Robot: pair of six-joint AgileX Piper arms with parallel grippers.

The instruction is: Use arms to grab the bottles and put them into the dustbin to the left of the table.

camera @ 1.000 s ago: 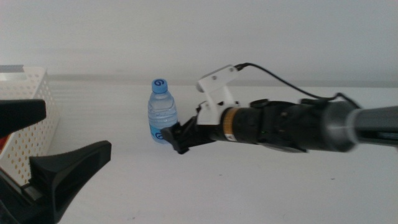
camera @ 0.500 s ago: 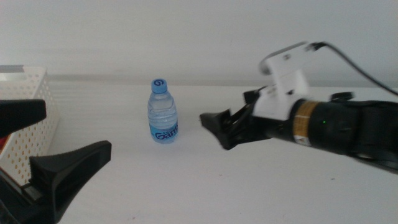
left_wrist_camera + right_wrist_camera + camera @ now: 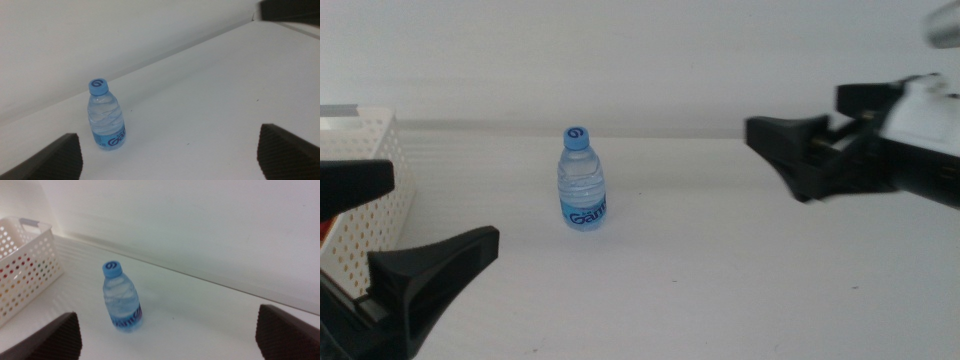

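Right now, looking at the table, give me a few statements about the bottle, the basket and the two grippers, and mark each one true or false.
1. The water bottle stands upright on the table. True.
2. The right gripper is shut on the bottle. False: it is open, off to the bottle's right, touching nothing.
3. The bottle is inside the white basket. False: it stands on the table, apart from the basket.
4. The left gripper is open near the basket. True.
5. The bottle's cap is red. False: it is blue.
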